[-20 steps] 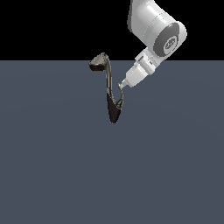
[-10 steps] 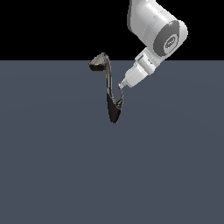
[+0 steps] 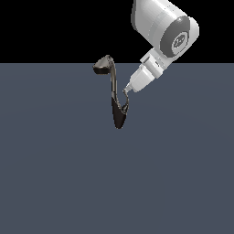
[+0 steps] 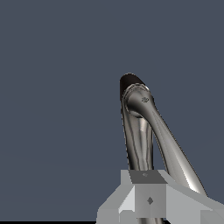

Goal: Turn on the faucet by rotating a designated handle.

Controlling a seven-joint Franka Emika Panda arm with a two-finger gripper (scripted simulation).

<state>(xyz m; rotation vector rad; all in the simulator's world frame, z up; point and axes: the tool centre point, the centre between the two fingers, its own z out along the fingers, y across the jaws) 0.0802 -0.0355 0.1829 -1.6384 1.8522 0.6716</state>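
The gripper (image 3: pixel 126 91) touches the handle (image 3: pixel 126 104) of the faucet (image 3: pixel 112 89), probably to push it around; whether its jaws are released or clenched, I cannot tell.

handle (image 3: pixel 126 104) on faucet's (image 3: pixel 112 87) exterior-view right.

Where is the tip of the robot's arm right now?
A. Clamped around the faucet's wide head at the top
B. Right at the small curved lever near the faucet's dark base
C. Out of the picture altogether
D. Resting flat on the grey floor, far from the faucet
B: in the exterior view the gripper sits at the handle near the base of the faucet, on the exterior view's right, well below the wide head.
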